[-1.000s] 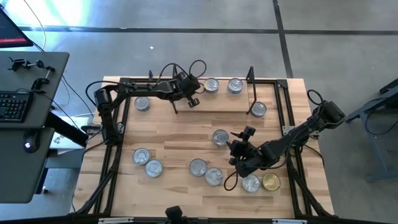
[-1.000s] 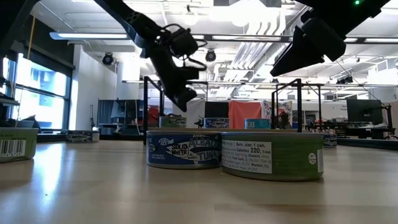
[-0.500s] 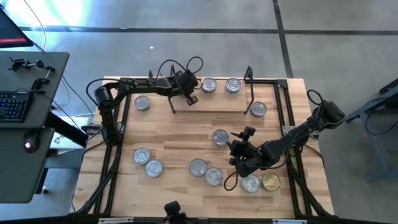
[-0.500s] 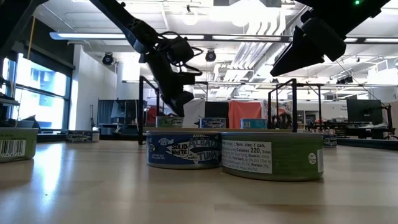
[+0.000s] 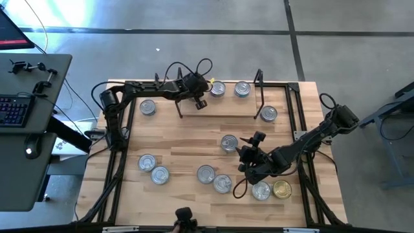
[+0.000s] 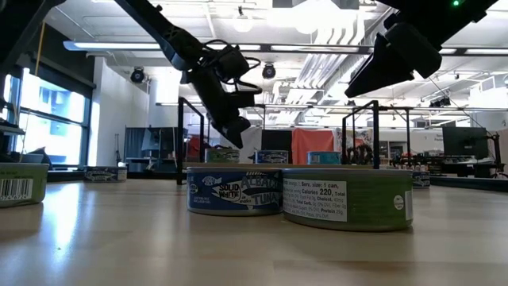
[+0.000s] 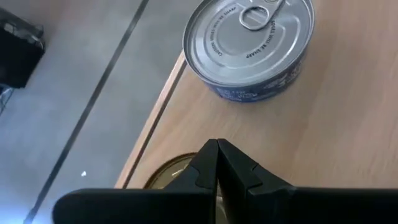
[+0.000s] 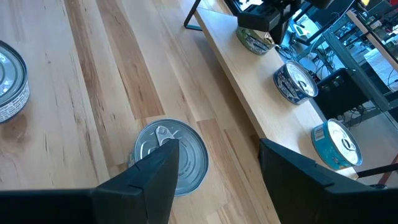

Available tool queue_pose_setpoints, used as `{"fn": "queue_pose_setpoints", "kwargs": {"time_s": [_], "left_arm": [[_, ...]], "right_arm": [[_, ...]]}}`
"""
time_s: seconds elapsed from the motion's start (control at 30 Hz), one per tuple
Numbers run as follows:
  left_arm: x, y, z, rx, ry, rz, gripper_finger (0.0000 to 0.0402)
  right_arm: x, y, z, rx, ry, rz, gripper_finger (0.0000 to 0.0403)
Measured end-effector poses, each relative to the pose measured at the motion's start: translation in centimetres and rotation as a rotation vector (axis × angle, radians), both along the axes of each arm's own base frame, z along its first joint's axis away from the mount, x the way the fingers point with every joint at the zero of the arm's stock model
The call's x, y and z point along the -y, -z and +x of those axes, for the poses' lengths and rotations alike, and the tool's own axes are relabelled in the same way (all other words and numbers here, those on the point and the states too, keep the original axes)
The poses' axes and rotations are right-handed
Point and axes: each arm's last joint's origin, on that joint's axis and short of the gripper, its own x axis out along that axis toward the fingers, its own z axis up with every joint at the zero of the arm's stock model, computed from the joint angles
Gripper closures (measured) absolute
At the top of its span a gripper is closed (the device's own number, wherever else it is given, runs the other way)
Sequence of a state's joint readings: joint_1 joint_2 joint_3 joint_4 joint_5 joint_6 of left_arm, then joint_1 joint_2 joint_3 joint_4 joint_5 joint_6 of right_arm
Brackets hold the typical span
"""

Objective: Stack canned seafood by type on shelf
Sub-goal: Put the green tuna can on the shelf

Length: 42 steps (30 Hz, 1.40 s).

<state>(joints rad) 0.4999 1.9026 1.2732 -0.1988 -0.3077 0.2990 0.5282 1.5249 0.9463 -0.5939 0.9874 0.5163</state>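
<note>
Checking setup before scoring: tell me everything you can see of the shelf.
The shelf is a low, light wooden board with a thin black wire frame standing at each end. It lies along the table's far edge. Three tins sit side by side on it. The left gripper hovers, shut, above its left end.

We look past the right gripper (image 8: pixel 214 180) at tins on the table and shelf.

Our two dark fingers (image 8: pixel 144 177) stand apart, one partly covering a silver-lidded tin (image 8: pixel 177 155) on the wooden table (image 8: pixel 74 74). Another tin (image 8: pixel 11 81) sits at the picture's edge. On the shelf's light board (image 8: pixel 249 87) three tins line up: one (image 8: pixel 254 39) under the left gripper (image 8: pixel 264 18), a dark-sided one (image 8: pixel 295 82), and a teal-sided one (image 8: pixel 334 143).
</note>
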Motion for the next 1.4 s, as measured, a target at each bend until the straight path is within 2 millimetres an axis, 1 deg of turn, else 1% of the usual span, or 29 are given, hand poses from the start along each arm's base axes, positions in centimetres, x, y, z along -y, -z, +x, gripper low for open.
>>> {"fn": "queue_pose_setpoints", "kwargs": {"time_s": [0.23,0.33,0.4,0.5,0.63,0.8,0.97,1.1,1.23,1.4], "left_arm": [[-1.0,-0.1,-0.4,-0.022,0.017,0.04,0.0401],[-1.0,-0.2,-0.5,-0.045,0.012,0.067,0.0401],[-0.7,-0.5,-0.4,-0.043,0.009,0.079,0.0401],[0.1,-0.9,-0.2,-0.011,-0.013,0.053,0.0401],[0.7,-0.3,-0.6,-0.048,-0.057,-0.02,0.0401],[-0.1,0.2,-1.2,-0.054,-0.091,-0.063,0.0401],[-1.4,0.4,-1.7,-0.044,-0.112,-0.067,0.0402],[-2.0,0.4,-2.1,-0.048,-0.119,-0.066,0.0402],[-2.1,0.4,-2.0,-0.046,-0.106,-0.051,0.0402],[-1.4,0.3,-1.3,-0.049,-0.062,-0.018,0.0402]], "right_arm": [[0.0,0.0,0.0,0.0,0.0,0.0,0.0192],[0.0,0.0,0.0,0.0,0.0,0.0,0.0192],[0.0,0.0,0.0,0.0,0.0,0.0,0.0192],[0.0,0.0,0.0,0.0,0.0,0.0,0.0192],[0.0,0.0,0.0,0.0,0.0,0.0,0.0192],[0.0,0.0,0.0,0.001,0.001,0.0,0.0192],[0.0,0.0,0.0,0.003,0.001,0.003,0.0192],[0.0,0.0,0.0,0.001,0.001,0.002,0.0192],[0.0,0.0,0.0,0.001,0.0,0.003,0.0192],[0.0,0.0,0.0,0.001,0.0,0.003,0.0192]]}}
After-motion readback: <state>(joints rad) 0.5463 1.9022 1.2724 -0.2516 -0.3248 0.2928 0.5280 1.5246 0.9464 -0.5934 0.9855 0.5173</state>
